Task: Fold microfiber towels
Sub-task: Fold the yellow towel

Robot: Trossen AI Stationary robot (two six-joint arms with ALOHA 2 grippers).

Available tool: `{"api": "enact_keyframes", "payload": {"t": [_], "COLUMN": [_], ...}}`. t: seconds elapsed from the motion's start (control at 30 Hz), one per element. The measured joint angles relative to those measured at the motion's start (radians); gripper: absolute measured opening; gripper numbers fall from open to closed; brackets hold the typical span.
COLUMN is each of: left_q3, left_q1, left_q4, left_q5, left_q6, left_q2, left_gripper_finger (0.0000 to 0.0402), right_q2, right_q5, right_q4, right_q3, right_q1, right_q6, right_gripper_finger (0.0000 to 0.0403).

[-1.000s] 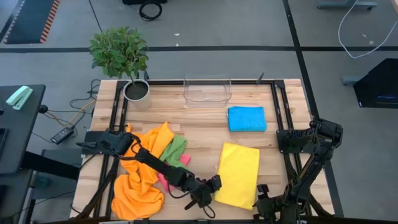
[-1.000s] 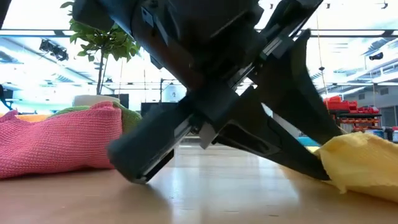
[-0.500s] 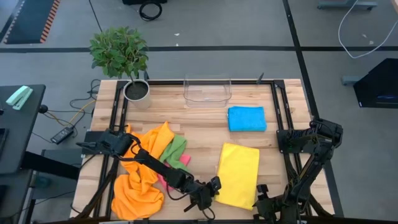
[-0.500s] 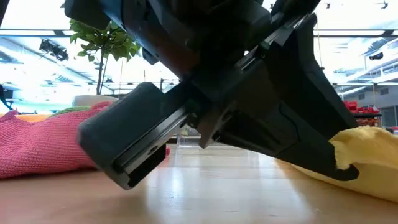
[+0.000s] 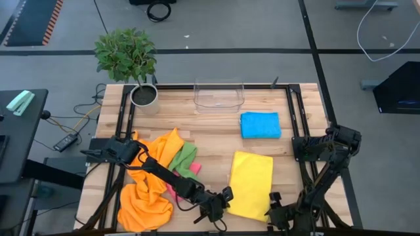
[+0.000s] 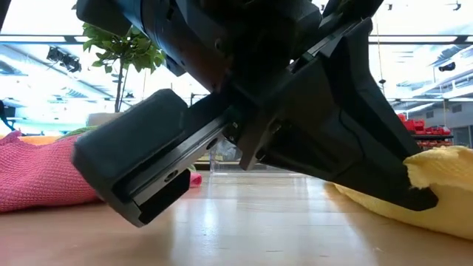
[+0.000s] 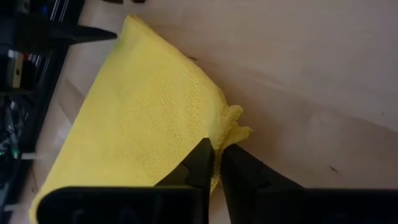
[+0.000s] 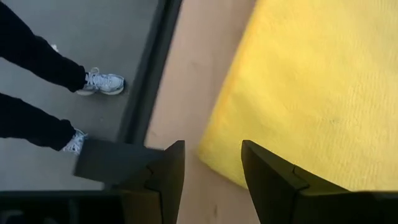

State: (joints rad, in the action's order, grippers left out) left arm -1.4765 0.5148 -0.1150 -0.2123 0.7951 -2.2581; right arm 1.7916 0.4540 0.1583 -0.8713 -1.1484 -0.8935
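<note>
A yellow towel (image 5: pixel 251 183) lies folded in a long rectangle at the table's near right. My left gripper (image 5: pixel 227 196) is at its near left corner and is shut on it; in the left wrist view the fingers (image 7: pixel 202 163) meet at the ruffled corner. My right gripper (image 8: pixel 212 165) hovers open over the towel's near right corner (image 8: pixel 214 152), touching nothing. A folded blue towel (image 5: pixel 260 124) lies farther back. Orange (image 5: pixel 147 190), green (image 5: pixel 186 156) and pink (image 5: pixel 194 169) towels lie in a heap at the left. My left gripper pinches the yellow towel's near left corner (image 7: pixel 231 127) between its two fingers. The fingers slant down at it from the table's left. The cloth bunches into a small ruffle just past the fingertips; how many layers are caught I cannot tell. The remainder of the towel lies flat on the table.
A clear plastic bin (image 5: pixel 218 95) stands at the far edge, with a potted plant (image 5: pixel 141 92) at the far left corner. Black rails (image 5: pixel 296 131) run along the table's sides. A person's legs and shoes (image 8: pixel 99 82) show on the floor past the table's near edge.
My left gripper has rolled at the wrist and shut on the yellow towel's near left corner, staying in place. That corner is now bunched and slightly raised where the fingers hold it; the remainder of the towel has not moved.
</note>
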Motion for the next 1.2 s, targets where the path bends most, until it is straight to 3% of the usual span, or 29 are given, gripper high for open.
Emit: {"api": "enact_keyframes", "payload": {"t": [0.33,0.5,0.67,0.8,0.97,1.2], "left_q3": [0.000,0.000,0.000,0.000,0.000,0.010], "left_q1": [0.000,-0.001,-0.001,-0.002,-0.027,-0.116], "left_q4": [0.000,0.000,0.000,0.000,-0.001,0.041], "left_q5": [0.000,0.000,0.004,0.075,0.170,0.386], "left_q6": [-0.059,-0.086,-0.170,-0.345,-0.699,-0.976], "left_q2": [0.000,0.000,0.000,0.000,0.006,0.024], "left_gripper_finger": [0.0031,0.0024,0.0024,0.0011,0.0009,0.0008], "right_q2": [0.000,0.060,0.100,0.074,0.007,-0.170], "right_q5": [-0.021,-0.043,-0.026,-0.005,-0.020,0.159], "right_q4": [-0.012,-0.077,-0.109,-0.074,0.011,0.221], "right_q3": [0.017,0.015,0.011,0.013,0.020,0.019], "right_q1": [0.000,0.001,0.001,-0.005,-0.007,-0.026], "right_q6": [0.039,0.048,-0.076,-0.153,-0.297,-0.584], "right_gripper_finger": [0.0128,0.0108,0.0062,0.0012,0.0005,0.0004]}}
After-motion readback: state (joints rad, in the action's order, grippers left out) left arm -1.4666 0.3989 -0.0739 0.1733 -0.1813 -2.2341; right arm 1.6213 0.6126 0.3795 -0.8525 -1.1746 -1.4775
